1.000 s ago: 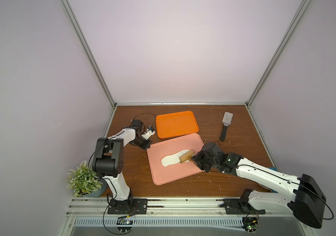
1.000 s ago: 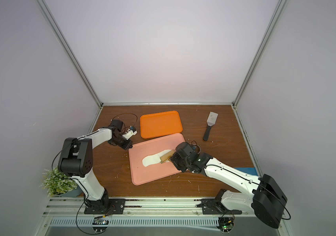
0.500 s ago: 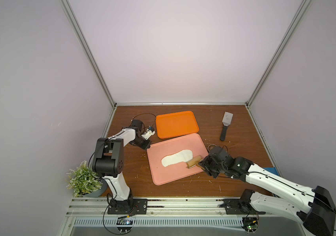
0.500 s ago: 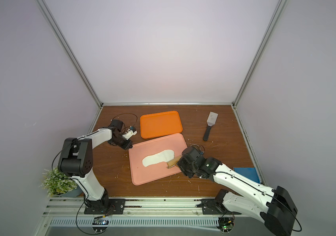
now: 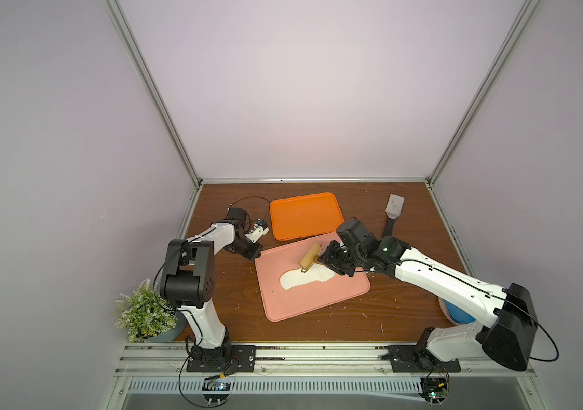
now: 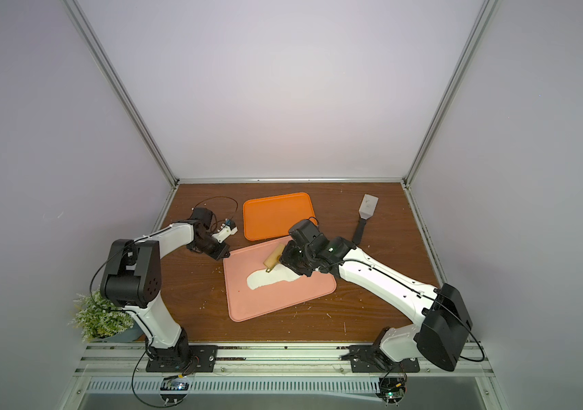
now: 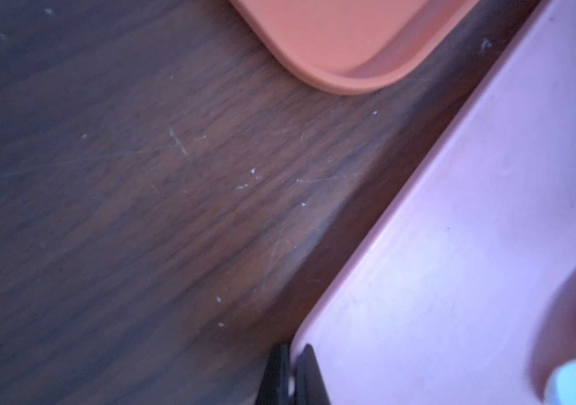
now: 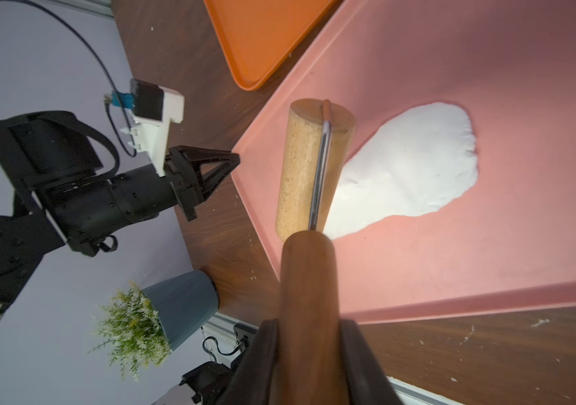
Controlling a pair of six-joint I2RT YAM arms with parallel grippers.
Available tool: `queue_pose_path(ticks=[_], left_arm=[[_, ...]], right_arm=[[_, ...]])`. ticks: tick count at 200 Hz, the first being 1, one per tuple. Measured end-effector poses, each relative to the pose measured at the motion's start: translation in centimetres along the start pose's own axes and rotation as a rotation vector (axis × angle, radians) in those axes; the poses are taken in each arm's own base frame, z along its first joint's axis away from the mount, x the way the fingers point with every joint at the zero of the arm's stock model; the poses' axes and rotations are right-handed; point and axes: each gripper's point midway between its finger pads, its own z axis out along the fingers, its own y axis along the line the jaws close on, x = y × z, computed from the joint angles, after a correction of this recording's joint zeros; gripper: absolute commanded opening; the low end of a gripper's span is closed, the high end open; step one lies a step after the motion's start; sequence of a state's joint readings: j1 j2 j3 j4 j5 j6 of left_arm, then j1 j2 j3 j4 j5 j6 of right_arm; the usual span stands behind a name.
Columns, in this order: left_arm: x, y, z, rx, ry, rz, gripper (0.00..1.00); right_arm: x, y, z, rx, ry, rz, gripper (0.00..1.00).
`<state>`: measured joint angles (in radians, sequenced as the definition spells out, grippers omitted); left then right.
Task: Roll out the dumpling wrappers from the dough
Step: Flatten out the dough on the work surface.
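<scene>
Gripping the rolling pin (image 5: 310, 257), right claw's (image 5: 329, 261) at the dough sheet's (image 5: 304, 280) edge; left claw's (image 5: 252, 252) closed by the pink tray (image 5: 318, 307) corner.

The views are showing one orange tray (image 5: 304, 216), one pink tray (image 5: 318, 301), one dough sheet (image 5: 300, 280), one wooden roller (image 5: 310, 257), one spatula (image 5: 394, 209), one potted plant (image 5: 144, 312)

Both top views are bright and evenly lit, with the strongest glow on the back wall (image 5: 311, 117) and only faint, soft shadows on the table (image 5: 371, 319). The wide-angle lens makes the frame posts (image 5: 157, 96) splay outward. The left wrist view is dim and mushy all over, with a bluish sheen on the pink mat (image 7: 455, 280). The right wrist view is crisper: the dough (image 8: 413, 164) is nearly blown-out white, the rolling pin (image 8: 300, 168) shades it, and the handle (image 8: 309, 298) close to the lens goes soft.
</scene>
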<state>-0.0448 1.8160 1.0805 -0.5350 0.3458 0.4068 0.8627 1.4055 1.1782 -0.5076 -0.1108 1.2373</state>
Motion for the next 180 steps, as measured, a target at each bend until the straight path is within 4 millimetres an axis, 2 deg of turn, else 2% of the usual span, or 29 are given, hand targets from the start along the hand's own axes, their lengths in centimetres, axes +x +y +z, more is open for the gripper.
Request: queue_pose_path(ticks=[28, 65, 145, 180], left_arm=[[0.0, 0.0, 0.0, 0.0, 0.0, 0.0, 0.0], [0.0, 0.0, 0.0, 0.0, 0.0, 0.0, 0.0], [0.0, 0.0, 0.0, -0.001, 0.001, 0.0, 0.0], [0.0, 0.0, 0.0, -0.001, 0.001, 0.0, 0.0]], right_arm=[[0.4, -1.1, 1.2, 0.012, 0.019, -0.017, 0.0], [1.4, -5.6, 3.5, 0.063, 0.075, 0.012, 0.0], [2.2, -9.3, 2.8, 0.007, 0.105, 0.065, 0.0], [2.1, -10.2, 2.4, 0.01, 0.112, 0.078, 0.0]])
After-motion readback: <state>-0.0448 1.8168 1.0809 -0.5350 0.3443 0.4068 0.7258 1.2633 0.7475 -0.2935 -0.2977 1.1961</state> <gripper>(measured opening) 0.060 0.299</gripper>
